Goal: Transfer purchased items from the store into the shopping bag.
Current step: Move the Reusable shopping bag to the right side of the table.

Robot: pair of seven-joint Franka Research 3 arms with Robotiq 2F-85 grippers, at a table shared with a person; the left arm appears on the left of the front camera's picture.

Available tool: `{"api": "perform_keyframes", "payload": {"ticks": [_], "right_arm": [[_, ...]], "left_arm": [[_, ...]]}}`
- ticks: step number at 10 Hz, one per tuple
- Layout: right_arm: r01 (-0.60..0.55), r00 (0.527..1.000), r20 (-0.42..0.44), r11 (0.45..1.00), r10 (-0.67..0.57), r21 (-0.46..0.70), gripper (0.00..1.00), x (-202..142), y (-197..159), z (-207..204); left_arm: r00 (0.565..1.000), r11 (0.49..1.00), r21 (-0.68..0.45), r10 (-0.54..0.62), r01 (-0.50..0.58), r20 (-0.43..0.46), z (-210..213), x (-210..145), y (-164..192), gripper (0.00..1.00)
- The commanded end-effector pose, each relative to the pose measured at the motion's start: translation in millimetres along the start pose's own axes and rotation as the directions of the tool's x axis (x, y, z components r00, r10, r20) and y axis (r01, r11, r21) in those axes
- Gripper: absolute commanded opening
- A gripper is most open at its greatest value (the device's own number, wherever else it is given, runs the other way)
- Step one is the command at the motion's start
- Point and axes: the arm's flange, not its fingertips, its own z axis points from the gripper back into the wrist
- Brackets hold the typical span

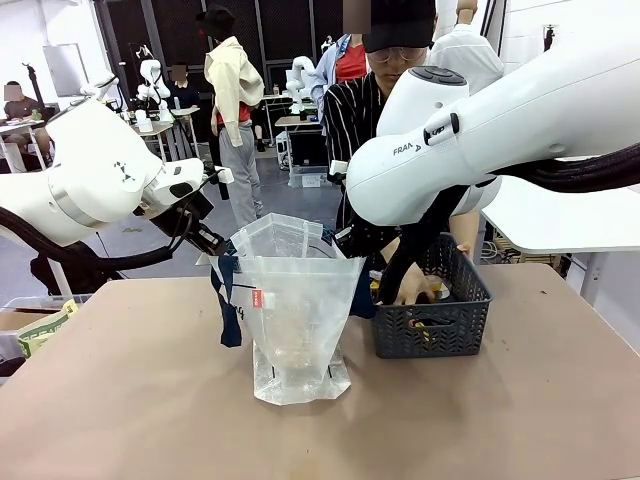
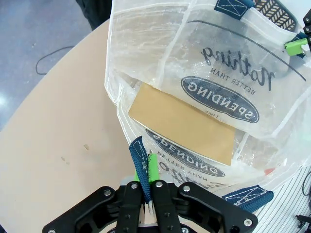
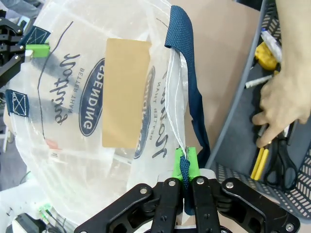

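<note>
I have the translucent clear plastic shopping bag [image 1: 300, 300] standing mid-table, just beside the dark grey lattice-sided plastic basket [image 1: 430, 330], where a person's hand [image 3: 286, 107] reaches among small items [image 3: 266, 54]. The film looks light, floppy and slippery; the woven navy straps [image 3: 181, 48] should grip better. Left gripper [image 2: 147, 174] and right gripper [image 3: 185, 167] each pinch a strap at the rim.

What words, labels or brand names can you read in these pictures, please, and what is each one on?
"Nothing": script, on the shopping bag.
"BETTER THAN": same bag.
"SPENDING": dark oval on the bag.
"FRA", rest unclear: right arm.
Red tag: print too small to read.
</note>
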Motion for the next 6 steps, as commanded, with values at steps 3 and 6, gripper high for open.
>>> {"api": "perform_keyframes", "payload": {"ticks": [3,6], "right_arm": [[0.010,1.000,-0.004,1.000,-0.010,0.003,0.00,-5.6,-0.7,0.7],[0.010,1.000,-0.004,1.000,-0.010,0.003,0.00,-5.6,-0.7,0.7]], "left_arm": [[1.000,1.000,0.007,0.000,0.000,-0.001,3.2,-0.1,0.8,0.00],[1.000,1.000,0.007,0.000,0.000,-0.001,3.2,-0.1,0.8,0.00]]}}
